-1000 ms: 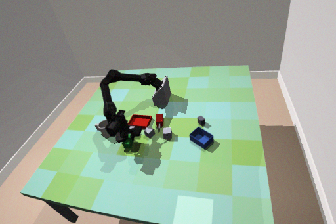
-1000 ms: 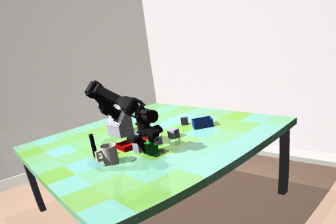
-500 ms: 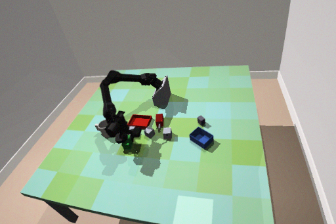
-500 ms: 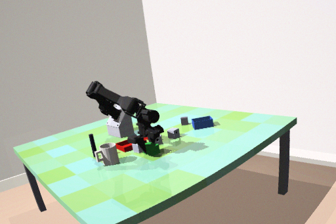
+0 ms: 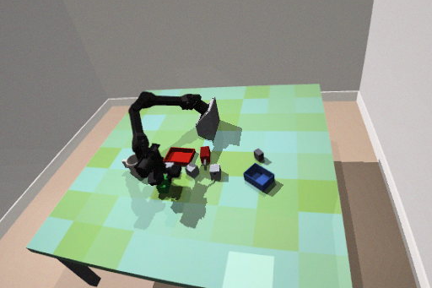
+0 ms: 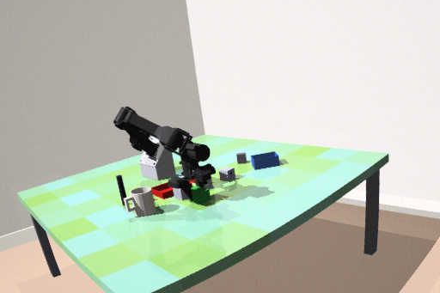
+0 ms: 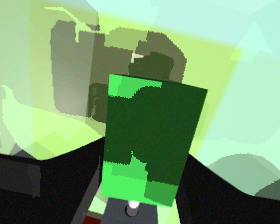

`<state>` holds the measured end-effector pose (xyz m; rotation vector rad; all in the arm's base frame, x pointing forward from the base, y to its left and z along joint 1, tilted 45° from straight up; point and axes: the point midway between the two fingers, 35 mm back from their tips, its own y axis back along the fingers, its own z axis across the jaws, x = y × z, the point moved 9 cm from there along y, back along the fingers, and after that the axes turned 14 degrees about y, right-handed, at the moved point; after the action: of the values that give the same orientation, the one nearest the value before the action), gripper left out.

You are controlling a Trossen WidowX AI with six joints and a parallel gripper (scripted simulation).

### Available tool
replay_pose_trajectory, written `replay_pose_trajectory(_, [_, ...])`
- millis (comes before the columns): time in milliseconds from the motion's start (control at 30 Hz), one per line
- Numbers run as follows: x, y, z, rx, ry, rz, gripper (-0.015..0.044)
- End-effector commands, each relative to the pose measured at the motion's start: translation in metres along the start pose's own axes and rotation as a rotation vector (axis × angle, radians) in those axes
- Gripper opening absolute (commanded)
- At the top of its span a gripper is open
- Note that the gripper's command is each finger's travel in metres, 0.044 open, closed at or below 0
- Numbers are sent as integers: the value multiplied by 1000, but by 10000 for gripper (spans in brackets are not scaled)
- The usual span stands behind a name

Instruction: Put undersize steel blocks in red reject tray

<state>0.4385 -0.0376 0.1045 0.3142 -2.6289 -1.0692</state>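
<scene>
Green GO gauge (image 5: pixel 164 186) (image 6: pixel 200 195) (image 7: pixel 150 140): one, pinched in the black fingers, left of centre in the top view. Red reject tray (image 5: pixel 180 156) (image 6: pixel 163 192): one, just above it there. Steel blocks: one (image 5: pixel 191 170) right of the tray's lower edge, another (image 5: pixel 215 171) (image 6: pixel 227 173) farther right. Blue bin (image 5: pixel 258 177) (image 6: pixel 265 161): right of centre on the worktop (image 5: pixel 278 217) (image 6: pixel 275 204).

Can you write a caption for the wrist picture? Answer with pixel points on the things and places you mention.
The gripper (image 7: pixel 143 141) holds the green gauge (image 7: pixel 151 130) over the table (image 7: pixel 261 100).

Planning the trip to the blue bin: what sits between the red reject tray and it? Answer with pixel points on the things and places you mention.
Top view: the red-bodied gauge (image 5: pixel 205 153) and two steel blocks (image 5: pixel 191 170) (image 5: pixel 215 171).
</scene>
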Motion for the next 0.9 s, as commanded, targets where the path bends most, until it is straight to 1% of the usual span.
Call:
replay_pose_trajectory(0, [-3, 3, -1, 6, -1, -8, 0])
replay_pose_trajectory(867, [-13, 3, -2, 6, -2, -9, 0])
